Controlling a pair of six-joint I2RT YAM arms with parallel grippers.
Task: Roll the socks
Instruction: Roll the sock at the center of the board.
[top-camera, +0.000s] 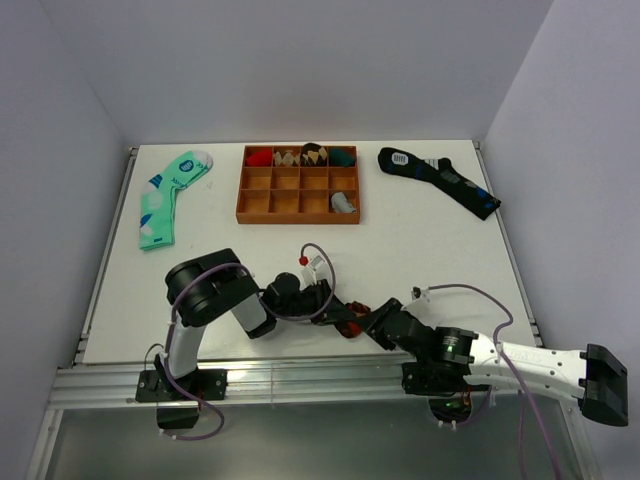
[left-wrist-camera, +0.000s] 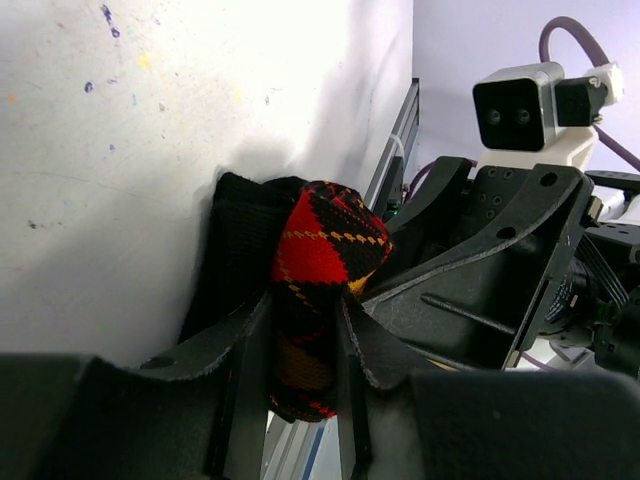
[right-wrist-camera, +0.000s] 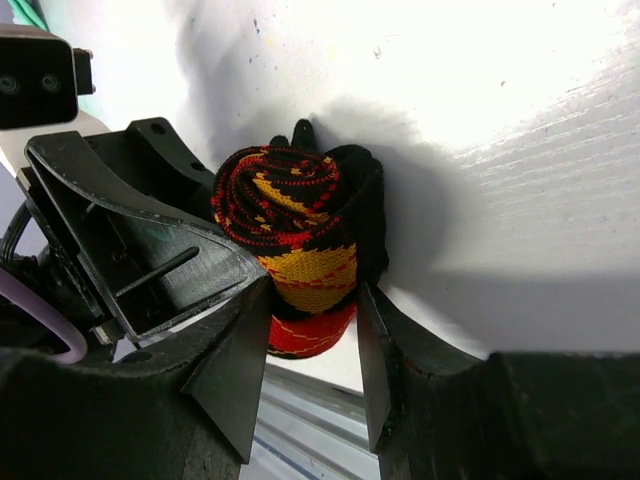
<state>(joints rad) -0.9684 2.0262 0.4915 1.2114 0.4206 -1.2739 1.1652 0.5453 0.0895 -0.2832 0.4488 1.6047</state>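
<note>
The black argyle sock (top-camera: 349, 326) with red, orange and tan diamonds is wound into a tight roll near the table's front edge, between the two arms. My left gripper (left-wrist-camera: 305, 330) is shut on one end of the roll (left-wrist-camera: 325, 250), its fingers pressed against both sides. From the opposite end, my right gripper (right-wrist-camera: 312, 295) is part open around the roll (right-wrist-camera: 290, 220). Its fingertips are near the yellow band and the black outer layer. In the top view the left gripper (top-camera: 332, 306) and right gripper (top-camera: 365, 325) meet tip to tip over the sock, which is mostly hidden there.
A wooden compartment tray (top-camera: 298, 218) with rolled socks in its back row stands at the table's middle rear. A mint green and white sock (top-camera: 165, 197) lies at the left, and a dark navy sock (top-camera: 440, 180) at the back right. The metal front rail (top-camera: 300, 378) runs just below the grippers.
</note>
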